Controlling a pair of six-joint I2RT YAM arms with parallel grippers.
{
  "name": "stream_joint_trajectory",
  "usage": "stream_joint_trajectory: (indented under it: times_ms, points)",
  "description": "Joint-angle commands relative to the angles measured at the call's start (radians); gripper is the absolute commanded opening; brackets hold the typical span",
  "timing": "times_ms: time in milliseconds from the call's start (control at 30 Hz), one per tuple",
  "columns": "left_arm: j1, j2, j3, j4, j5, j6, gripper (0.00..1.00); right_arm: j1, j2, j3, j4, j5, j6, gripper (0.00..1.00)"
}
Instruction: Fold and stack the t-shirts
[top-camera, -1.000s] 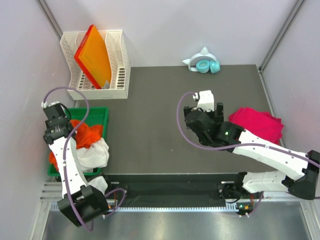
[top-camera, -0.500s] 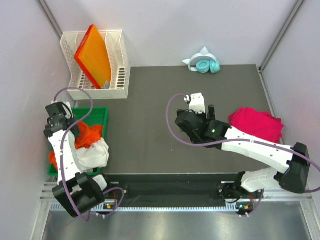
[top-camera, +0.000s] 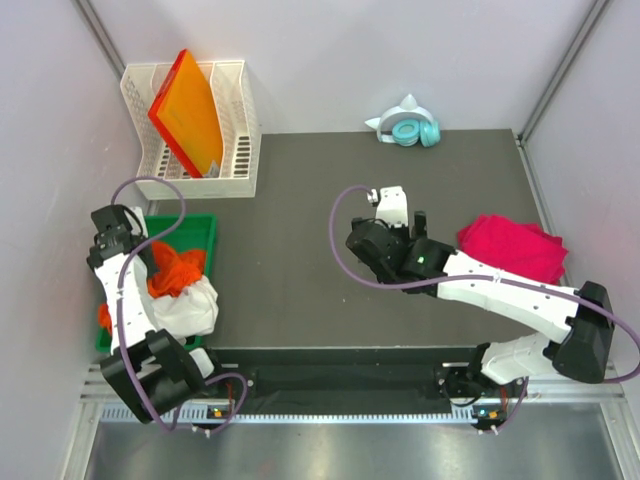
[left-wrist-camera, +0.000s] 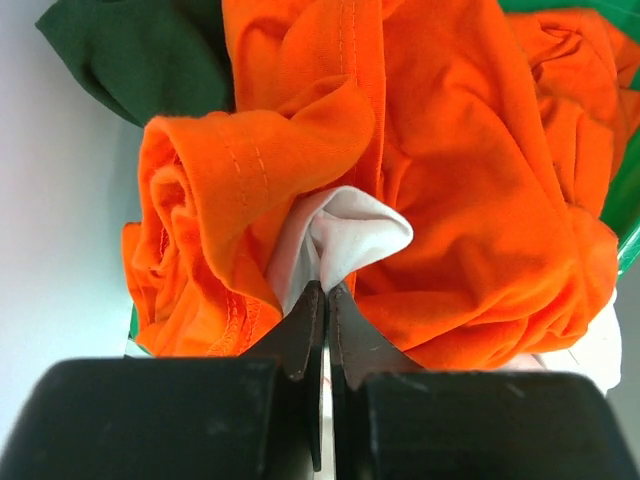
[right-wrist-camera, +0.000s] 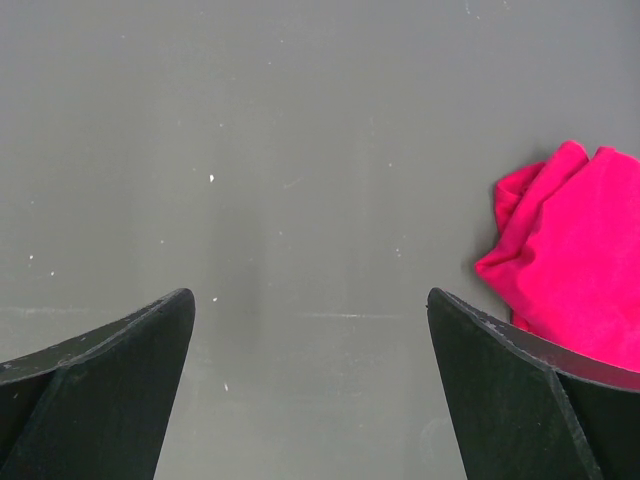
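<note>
Your dark table mat (top-camera: 290, 270) carries a crumpled crimson t-shirt (top-camera: 515, 248) near its right edge. The green bin (top-camera: 205, 232) at left holds an orange t-shirt (left-wrist-camera: 460, 170) heaped over a white t-shirt (left-wrist-camera: 350, 232). Right gripper (right-wrist-camera: 310, 300) — fingers spread wide over bare mat, crimson t-shirt to its right. Left gripper (left-wrist-camera: 325, 295) — clenched on a fold of the white t-shirt.

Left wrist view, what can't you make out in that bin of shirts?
- How many shirts: the orange shirt covers most of the white shirt, and the dark green cloth runs off the top edge.
- How much of the white shirt the shut left end effector pinches: its fingers hide the pinched part.
- Green bin: only slivers show.
</note>
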Motion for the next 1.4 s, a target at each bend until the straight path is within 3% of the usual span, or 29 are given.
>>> stream_joint_trajectory:
  times_ms: [0,133,167,267,400,533,600,633,667,767,967,1100,1200,1367]
  points:
    - [0.010,-0.048,0.010,0.026,0.013,0.007,0.00,-0.002,0.019,0.041,-0.003,0.008,0.033,1.00]
    - [0.008,-0.117,0.111,0.006,0.103,0.015,0.00,-0.002,0.031,0.050,-0.001,0.003,0.036,1.00]
    - [0.009,-0.116,0.156,-0.002,0.187,0.015,0.00,0.000,0.034,0.052,0.002,0.005,0.034,1.00]
    - [0.008,-0.047,0.404,-0.025,0.283,-0.034,0.00,-0.002,0.034,0.064,0.026,0.006,0.010,1.00]
    - [0.005,0.114,0.873,-0.091,0.486,-0.138,0.00,-0.002,0.039,0.093,0.037,0.009,-0.006,1.00]
    - [-0.033,0.252,1.108,-0.118,0.596,-0.206,0.00,-0.002,0.031,0.106,0.036,0.011,-0.012,1.00]
    - [-0.165,0.269,1.161,-0.122,0.558,-0.194,0.00,-0.002,0.015,0.103,0.034,0.015,-0.012,1.00]
    - [-0.234,0.272,1.166,-0.122,0.465,-0.176,0.00,-0.002,0.008,0.100,0.033,0.017,-0.012,1.00]
    - [-0.374,0.271,1.164,-0.120,0.418,-0.140,0.00,-0.002,-0.008,0.096,0.031,0.017,-0.012,1.00]
    - [-0.592,0.283,1.185,-0.122,0.343,-0.126,0.00,-0.002,-0.038,0.083,0.008,0.026,-0.004,1.00]
    - [-0.926,0.375,1.323,-0.161,0.283,-0.074,0.00,-0.002,-0.142,-0.008,-0.047,0.051,0.083,1.00]
    - [-1.050,0.401,1.383,-0.158,0.245,-0.014,0.00,-0.002,-0.200,-0.046,-0.090,0.052,0.135,0.99]
    - [-1.106,0.447,1.512,-0.148,0.216,0.012,0.00,-0.002,-0.225,-0.054,-0.119,0.054,0.162,1.00]
    - [-1.181,0.361,1.433,0.129,0.191,0.035,0.00,-0.002,-0.226,-0.036,-0.165,0.068,0.197,1.00]
